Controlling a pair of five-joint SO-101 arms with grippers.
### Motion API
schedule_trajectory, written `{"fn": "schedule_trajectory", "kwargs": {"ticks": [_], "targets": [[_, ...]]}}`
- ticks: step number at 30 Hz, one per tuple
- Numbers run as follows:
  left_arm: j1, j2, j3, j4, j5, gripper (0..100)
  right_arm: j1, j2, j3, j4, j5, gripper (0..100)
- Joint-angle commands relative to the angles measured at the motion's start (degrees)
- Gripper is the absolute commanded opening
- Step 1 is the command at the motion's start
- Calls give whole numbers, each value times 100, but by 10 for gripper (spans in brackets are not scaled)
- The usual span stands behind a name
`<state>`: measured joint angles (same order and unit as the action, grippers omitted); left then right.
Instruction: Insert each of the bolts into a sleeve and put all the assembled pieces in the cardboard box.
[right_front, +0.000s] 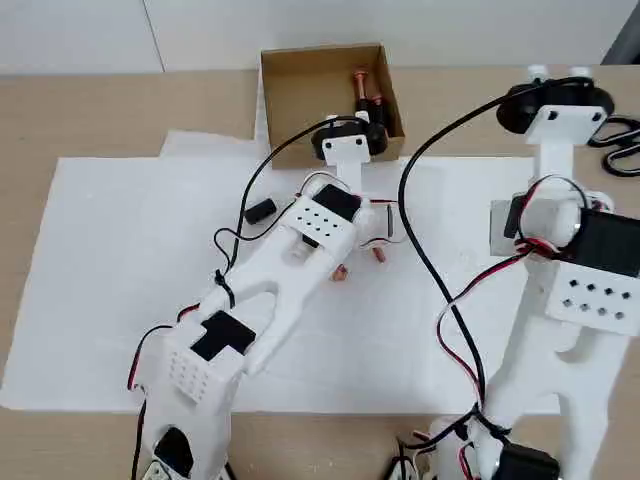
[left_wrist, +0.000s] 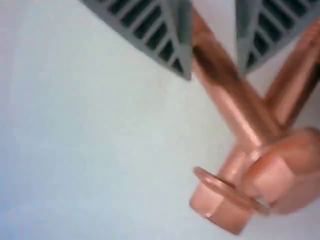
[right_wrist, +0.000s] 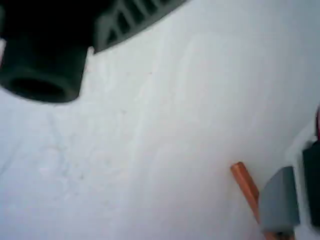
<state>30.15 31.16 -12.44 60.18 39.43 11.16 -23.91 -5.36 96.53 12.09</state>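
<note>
Two copper bolts lie on the white paper (right_front: 120, 280) with their heads together. My left gripper (left_wrist: 212, 65) is open over the shaft of one bolt (left_wrist: 235, 110), while the second bolt (left_wrist: 295, 75) crosses beside it. In the high view, bolt ends (right_front: 378, 254) peek out from under the left arm (right_front: 320, 225). My right gripper (right_front: 498, 228) hangs over the paper's right side, shut on a black sleeve (right_wrist: 42, 60) beside a grey finger (right_wrist: 135, 15). A loose black sleeve (right_front: 262, 210) lies on the paper. The cardboard box (right_front: 300, 100) holds assembled pieces (right_front: 365, 95).
Scissors (right_front: 620, 145) lie at the table's right edge. Black cables (right_front: 420, 230) loop across the paper between the arms. In the right wrist view, the other arm's grey finger (right_wrist: 277, 200) and a bolt tip (right_wrist: 242, 180) stand farther off.
</note>
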Motion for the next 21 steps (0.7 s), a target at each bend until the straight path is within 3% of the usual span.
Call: {"fn": "schedule_trajectory", "kwargs": {"ticks": [1, 10, 16, 21], "targets": [[9, -70, -207, -114, 26, 39, 22, -198, -26, -119, 44, 80], [9, -79, -242, -114, 18, 45, 22, -207, -26, -119, 44, 80], [9, -79, -242, -114, 35, 136, 22, -207, -26, -127, 44, 80], [9, -70, -242, -123, 35, 145, 22, -198, -26, -189, 35, 79]]}}
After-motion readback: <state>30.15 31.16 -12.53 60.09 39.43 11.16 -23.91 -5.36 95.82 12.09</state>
